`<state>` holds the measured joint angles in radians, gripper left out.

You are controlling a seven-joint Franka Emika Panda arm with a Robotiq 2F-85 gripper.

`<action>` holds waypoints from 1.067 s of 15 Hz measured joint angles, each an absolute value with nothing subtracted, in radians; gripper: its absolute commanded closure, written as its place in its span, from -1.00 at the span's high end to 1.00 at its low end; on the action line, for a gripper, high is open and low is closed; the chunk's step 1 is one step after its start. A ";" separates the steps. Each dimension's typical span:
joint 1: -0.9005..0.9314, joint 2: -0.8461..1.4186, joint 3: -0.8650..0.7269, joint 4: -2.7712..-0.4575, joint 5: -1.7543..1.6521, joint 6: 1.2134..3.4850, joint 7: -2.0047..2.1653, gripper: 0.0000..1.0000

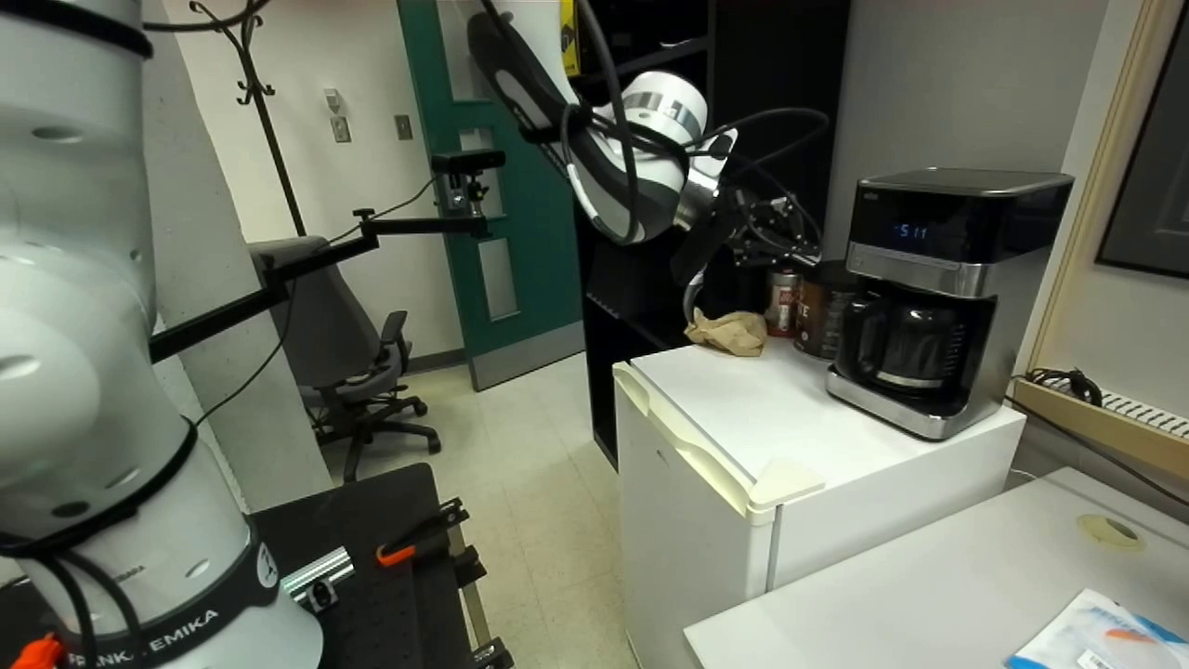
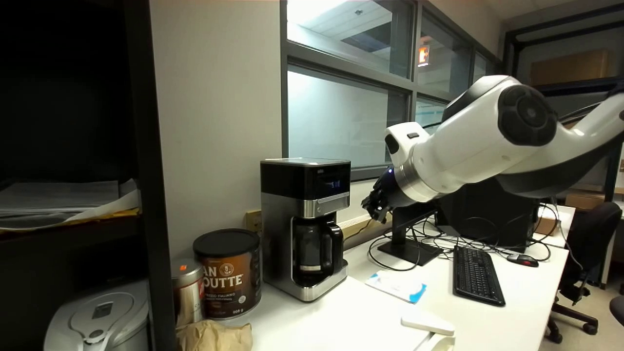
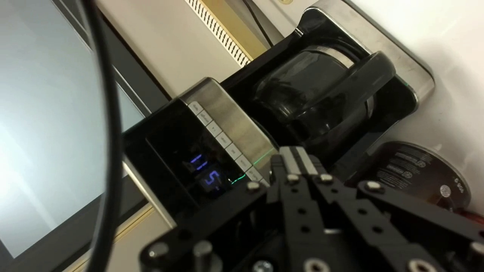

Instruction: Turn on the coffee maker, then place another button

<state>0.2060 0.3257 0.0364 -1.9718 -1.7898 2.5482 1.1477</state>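
Coffee maker [image 1: 947, 268] on fridge [image 1: 790, 437]; shelving [image 2: 145, 146] looks black.

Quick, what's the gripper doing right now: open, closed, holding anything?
Gripper: closed, jaws together, nothing visible held between them in the wrist view.

White arm [image 2: 456, 163], black cables [image 3: 114, 139], black pincer [image 3: 298, 160].

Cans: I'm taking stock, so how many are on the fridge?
2: the brown can beside the coffee maker; the silver can next to the brown one. More may be hidden.
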 measured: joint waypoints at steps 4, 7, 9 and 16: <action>0.189 0.396 0.067 -1.914 -1.819 2.493 1.188 -0.99; 0.172 0.433 0.085 -1.867 -1.835 2.466 1.200 -0.99; 0.165 0.457 0.091 -1.836 -1.836 2.454 1.200 -0.99; 0.157 0.542 0.096 -1.732 -1.836 2.444 1.200 -0.99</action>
